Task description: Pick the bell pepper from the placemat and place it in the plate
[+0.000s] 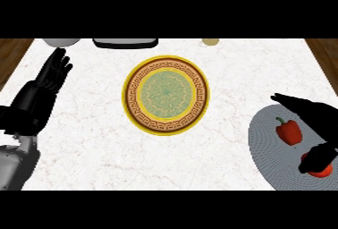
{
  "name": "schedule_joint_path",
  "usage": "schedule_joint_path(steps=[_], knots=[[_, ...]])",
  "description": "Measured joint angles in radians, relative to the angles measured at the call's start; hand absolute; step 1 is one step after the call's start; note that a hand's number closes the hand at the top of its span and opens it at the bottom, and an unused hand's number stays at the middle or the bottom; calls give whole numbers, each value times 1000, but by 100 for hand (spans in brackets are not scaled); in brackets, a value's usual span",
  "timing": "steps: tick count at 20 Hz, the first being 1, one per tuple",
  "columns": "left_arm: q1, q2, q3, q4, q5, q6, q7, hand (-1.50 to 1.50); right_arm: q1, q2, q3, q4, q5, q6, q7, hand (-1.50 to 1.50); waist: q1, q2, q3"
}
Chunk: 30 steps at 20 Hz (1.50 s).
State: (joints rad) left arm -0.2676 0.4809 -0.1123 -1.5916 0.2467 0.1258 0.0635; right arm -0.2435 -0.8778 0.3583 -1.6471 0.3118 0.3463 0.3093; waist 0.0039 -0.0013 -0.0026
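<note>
- Head view: a pale marble counter (86, 147) fills the frame.
- Round grey placemat (264, 147) lies at the counter's right edge.
- Gold-rimmed plate (165, 132) sits mid-counter, left of the placemat.
- Right hand (317, 114) hangs over the placemat, spread and grasping nothing.
- Left hand (52, 74) rests released at far left, fingers up.
- Red bell pepper (288, 130) lies on the placemat, between the right hand's fingers and thumb.
- A second red item (322, 171) is partly hidden under the thumb.

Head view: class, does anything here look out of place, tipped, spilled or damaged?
Nothing stands out. The bell pepper lies on the placemat, the plate sits flat and bare, and nothing is spilled. A second red item on the placemat is partly hidden by the right hand.
</note>
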Motion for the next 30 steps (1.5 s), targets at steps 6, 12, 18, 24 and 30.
schedule_joint_path(steps=[6, 12, 18, 24, 30], knots=[[5, -13, 35, -14, -17, -33, 19, 0, -25, 71, 3, 55, 100, 62, 56, -150, 0, 1, 2], [0, -51, 49, -7, -50, -40, 19, 0, -54, 122, -2, 157, 231, 75, 64, -150, 0, 2, 2], [-8, -84, 70, 14, -82, -65, 11, 0, -67, 170, -33, 296, 332, 75, 6, -150, -1, 2, 3], [-32, -95, 119, 48, -95, -113, 9, 0, -54, 221, -69, 374, 411, 78, -61, -150, -2, 2, 3], [-14, -121, 138, 0, -117, -121, 46, 0, -55, 276, -90, 480, 495, 56, -118, -150, 0, 2, 3]])
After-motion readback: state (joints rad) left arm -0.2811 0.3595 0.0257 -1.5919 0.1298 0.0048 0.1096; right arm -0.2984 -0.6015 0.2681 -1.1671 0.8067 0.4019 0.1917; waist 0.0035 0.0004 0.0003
